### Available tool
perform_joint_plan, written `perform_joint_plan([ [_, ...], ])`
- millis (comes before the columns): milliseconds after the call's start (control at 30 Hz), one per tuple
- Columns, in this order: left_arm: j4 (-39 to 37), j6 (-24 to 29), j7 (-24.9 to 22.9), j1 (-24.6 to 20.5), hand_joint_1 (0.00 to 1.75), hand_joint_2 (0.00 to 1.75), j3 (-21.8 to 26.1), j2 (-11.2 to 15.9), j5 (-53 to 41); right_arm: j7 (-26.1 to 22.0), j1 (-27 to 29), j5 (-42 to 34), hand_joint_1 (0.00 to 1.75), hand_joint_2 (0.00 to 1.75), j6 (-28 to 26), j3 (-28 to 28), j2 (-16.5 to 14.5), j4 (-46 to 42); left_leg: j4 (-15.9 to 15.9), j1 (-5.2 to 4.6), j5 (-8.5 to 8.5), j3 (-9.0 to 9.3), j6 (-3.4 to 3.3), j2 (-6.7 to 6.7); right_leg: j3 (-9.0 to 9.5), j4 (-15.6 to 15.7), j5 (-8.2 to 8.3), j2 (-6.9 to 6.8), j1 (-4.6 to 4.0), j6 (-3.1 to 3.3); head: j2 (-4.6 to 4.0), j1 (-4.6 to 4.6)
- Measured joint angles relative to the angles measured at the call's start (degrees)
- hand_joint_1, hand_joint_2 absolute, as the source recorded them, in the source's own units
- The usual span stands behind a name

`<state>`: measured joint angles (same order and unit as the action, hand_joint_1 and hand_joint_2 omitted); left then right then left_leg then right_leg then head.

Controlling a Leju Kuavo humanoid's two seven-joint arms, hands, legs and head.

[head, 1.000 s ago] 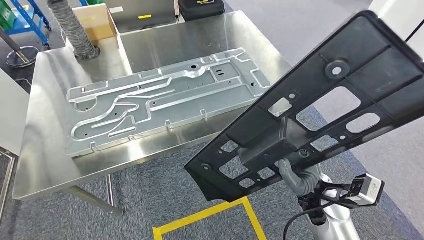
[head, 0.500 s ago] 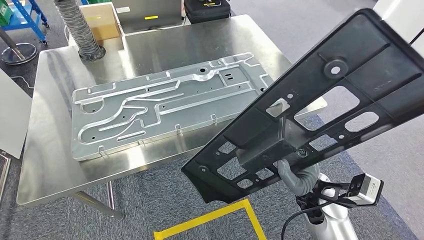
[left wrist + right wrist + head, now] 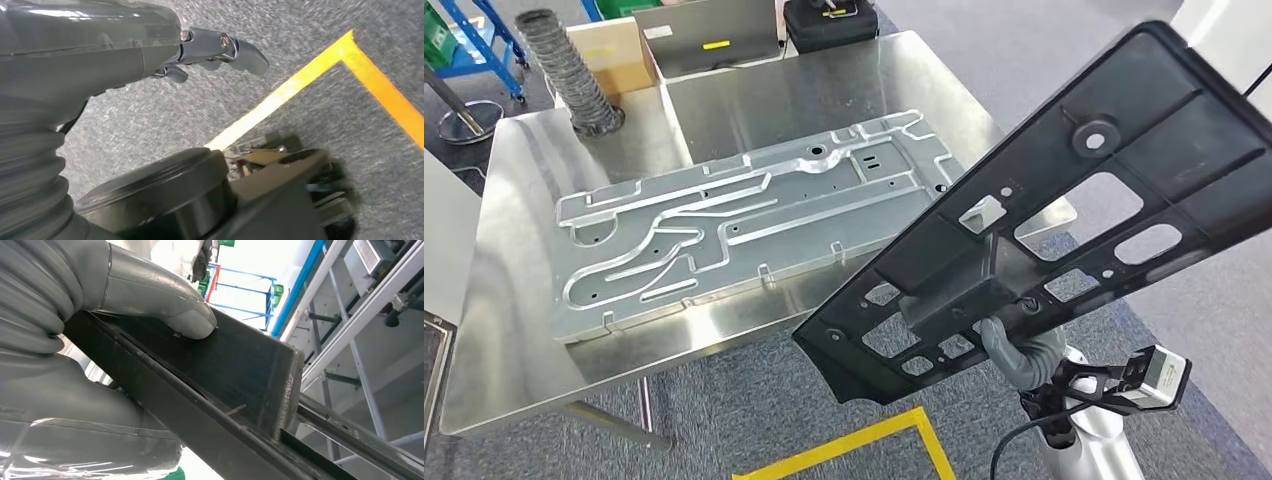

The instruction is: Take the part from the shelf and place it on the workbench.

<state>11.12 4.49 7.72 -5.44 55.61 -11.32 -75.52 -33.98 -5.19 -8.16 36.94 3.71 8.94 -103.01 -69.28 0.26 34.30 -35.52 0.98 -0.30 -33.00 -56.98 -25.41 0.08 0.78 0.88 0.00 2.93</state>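
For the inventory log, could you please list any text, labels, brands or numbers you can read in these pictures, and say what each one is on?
No text can be read in any view.
Yellow sticker on the grey case behind the workbench: too small to read.
White label on that case: too small to read.
Yellow mark on the black case: too blurred to read.
Black part held by the right hand: no visible marking.
Metal plate: no visible marking.

Lower right of the head view, our right hand [image 3: 1009, 350] grips the black part from below; our left hand [image 3: 165, 50] hangs, fingers [image 3: 245, 52] loosely curled.
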Motion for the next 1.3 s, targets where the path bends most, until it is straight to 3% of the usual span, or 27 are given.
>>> perform_joint_plan([
  [33,0.01,-0.03,0.32,0.02,0.0,1.75,0.01,0.0,0.1,0.07,-0.08,-0.03,1.75,1.75,-0.03,-0.03,0.03,0.01,-3.38,0.06,0.92,-1.99,0.14,0.0,0.12,-0.02,-0.16,-0.02,-0.04,0.09,0.0,0.0],
  [67,0.01,-0.06,0.6,0.01,0.0,1.75,0.01,0.01,0.19,0.22,-0.27,-0.11,1.75,1.75,-0.05,-0.07,0.04,0.01,-5.0,0.09,0.72,-3.22,0.22,0.01,0.28,-0.04,-0.33,0.0,-0.06,0.11,0.0,0.0],
  [100,0.01,-0.06,0.75,0.01,0.0,1.75,0.02,0.02,0.26,0.53,-0.64,-0.27,1.75,1.75,-0.06,-0.13,0.04,0.03,-4.19,0.11,-0.72,-3.25,0.22,0.01,0.52,-0.08,-0.52,0.07,-0.07,0.07,0.0,0.0],
  [167,0.01,-0.05,0.82,0.01,0.0,1.75,0.01,0.05,0.26,1.5,-2.03,-0.89,1.75,1.75,-0.07,-0.3,0.04,0.18,2.97,0.11,-5.73,-0.68,-0.13,0.06,1.16,-0.17,-0.98,0.28,-0.07,-0.13,0.0,0.0],
  [233,0.01,-0.05,0.86,-0.04,0.0,1.75,0.0,0.06,0.16,2.62,-4.15,-1.63,1.75,1.75,-0.11,-0.61,0.04,0.58,9.67,-0.07,-8.69,2.0,-0.68,0.14,1.36,-0.4,-1.33,0.53,-0.26,-0.57,0.0,0.0],
  [333,-0.01,-0.05,0.98,-0.16,0.0,1.75,-0.01,0.04,-0.03,4.56,-8.64,-2.15,1.75,1.75,-0.59,-1.37,-0.01,1.97,11.64,-0.16,-8.76,2.52,-1.47,0.17,0.85,-0.47,-1.26,0.7,-0.42,-1.4,0.0,0.0],
  [400,-0.01,-0.06,1.0,-0.2,0.0,1.75,-0.01,0.02,-0.06,6.05,-12.66,-1.9,1.75,1.75,-1.35,-1.75,-0.1,3.78,12.09,0.05,-9.05,2.65,-2.14,0.3,0.32,-1.67,-2.07,0.57,-0.32,-1.98,0.0,-0.01],
  [467,0.0,-0.1,1.0,-0.37,0.0,1.75,-0.01,-0.03,-0.03,7.65,-17.32,-0.93,1.75,1.75,-2.35,-1.9,-0.17,6.43,12.43,0.15,-9.24,2.81,-2.58,0.49,-2.33,-7.28,-5.02,0.4,-0.13,-2.47,0.0,-0.02],
  [533,0.0,-0.15,0.99,-0.45,0.0,1.75,-0.01,-0.04,0.06,9.17,-21.93,0.9,1.75,1.75,-3.57,-1.8,-0.22,10.01,12.37,0.11,-9.22,2.77,-2.69,0.6,-6.58,-15.39,-8.12,0.34,-0.03,-2.83,0.0,-0.02],
  [567,-0.01,-0.15,0.98,-0.44,0.0,1.75,-0.01,-0.04,0.1,9.77,-24.25,1.95,1.75,1.75,-4.17,-1.61,-0.24,11.96,12.31,0.09,-9.18,2.78,-2.69,0.63,-8.01,-17.76,-8.4,0.32,0.01,-2.94,0.0,-0.02],
  [600,-0.01,-0.1,0.92,-0.43,0.0,1.75,-0.01,-0.04,0.12,10.3,-26.9,3.62,1.75,1.75,-5.04,-1.15,-0.25,14.52,12.2,0.09,-9.13,2.8,-2.67,0.65,-8.42,-17.91,-7.51,0.29,0.06,-2.98,0.0,-0.02],
  [667,-0.01,0.01,0.8,-0.46,0.0,1.75,-0.01,-0.04,0.11,10.5,-33.44,8.82,1.75,1.75,-7.91,0.51,-0.26,20.2,11.8,0.11,-8.89,2.83,-2.43,0.67,-6.04,-11.57,-3.03,0.25,0.15,-2.92,0.0,-0.02],
  [733,-0.01,0.06,0.76,-0.54,0.0,1.75,-0.01,-0.04,0.11,9.98,-40.89,17.8,1.75,1.75,-13.37,3.36,-0.29,26.34,11.19,-0.08,-8.55,2.57,-1.96,0.67,-3.07,-4.34,0.08,0.35,0.07,-2.63,0.0,-0.02],
  [767,0.0,0.05,0.8,-0.6,0.0,1.75,-0.02,-0.03,0.1,9.79,-44.49,23.47,1.75,1.75,-16.73,5.29,-0.31,29.37,10.96,-0.19,-8.47,2.36,-1.69,0.68,-2.49,-2.55,0.58,0.44,-0.01,-2.38,0.0,-0.02],
  [867,0.01,-0.14,0.86,-0.68,0.0,1.75,-0.16,0.01,-0.13,10.62,-53.45,41.29,1.75,1.75,-26.53,12.6,-0.32,37.72,10.95,-0.26,-8.47,1.91,-0.84,0.7,-2.75,-1.95,0.61,0.59,-0.11,-1.29,0.0,-0.01],
  [933,0.01,-0.21,0.86,-0.77,0.0,1.75,-0.44,0.02,-0.37,12.09,-58.04,52.16,1.75,1.75,-32.25,18.25,-0.2,42.79,9.0,-0.16,-7.11,1.0,-0.26,0.66,-2.56,-1.59,0.8,0.54,0.05,-0.52,0.0,-0.01],
  [1033,0.01,0.31,1.13,-1.01,0.0,1.75,-1.14,0.01,-0.67,15.14,-63.36,66.33,1.75,1.75,-39.78,27.44,0.0,51.15,-1.5,0.02,-2.6,-4.0,0.3,0.62,-2.31,-1.44,0.77,0.39,-0.08,0.11,0.0,0.0],
  [1067,0.01,0.65,1.31,-1.06,0.0,1.75,-1.32,0.01,-0.65,16.23,-64.56,69.82,1.75,1.75,-41.61,30.54,0.02,54.26,-4.48,0.05,-1.98,-5.65,0.35,0.63,-2.2,-1.45,0.69,0.34,-0.21,0.21,0.0,0.0],
  [1100,0.01,0.94,1.52,-1.1,0.0,1.75,-1.43,0.01,-0.57,17.2,-65.44,72.35,1.75,1.75,-42.93,33.45,0.02,57.33,-5.52,0.05,-2.42,-6.48,0.31,0.62,-2.04,-1.46,0.58,0.28,-0.35,0.28,0.0,0.0],
  [1133,0.01,1.15,1.75,-1.15,0.0,1.75,-1.48,0.01,-0.47,17.98,-66.01,73.88,1.75,1.75,-43.79,35.97,0.02,60.14,-4.25,0.04,-3.94,-6.23,0.14,0.62,-1.84,-1.47,0.46,0.2,-0.5,0.32,0.0,0.0],
  [1233,0.0,1.38,2.29,-1.32,0.0,1.75,-1.58,-0.02,-0.28,18.96,-66.49,74.7,1.75,1.75,-45.07,40.61,0.08,66.79,7.02,-0.21,-9.73,-1.56,-0.87,0.59,-1.24,-1.51,-0.03,-0.17,-0.9,0.13,0.0,-0.01],
  [1300,-0.01,1.45,2.44,-1.47,0.0,1.75,-1.7,-0.12,-0.26,18.99,-66.24,74.7,1.75,1.75,-45.72,42.61,0.22,70.38,10.58,-0.49,-10.44,-0.06,-1.36,0.38,-1.26,-1.49,-0.12,-0.47,-1.04,-0.35,0.0,-0.01],
])
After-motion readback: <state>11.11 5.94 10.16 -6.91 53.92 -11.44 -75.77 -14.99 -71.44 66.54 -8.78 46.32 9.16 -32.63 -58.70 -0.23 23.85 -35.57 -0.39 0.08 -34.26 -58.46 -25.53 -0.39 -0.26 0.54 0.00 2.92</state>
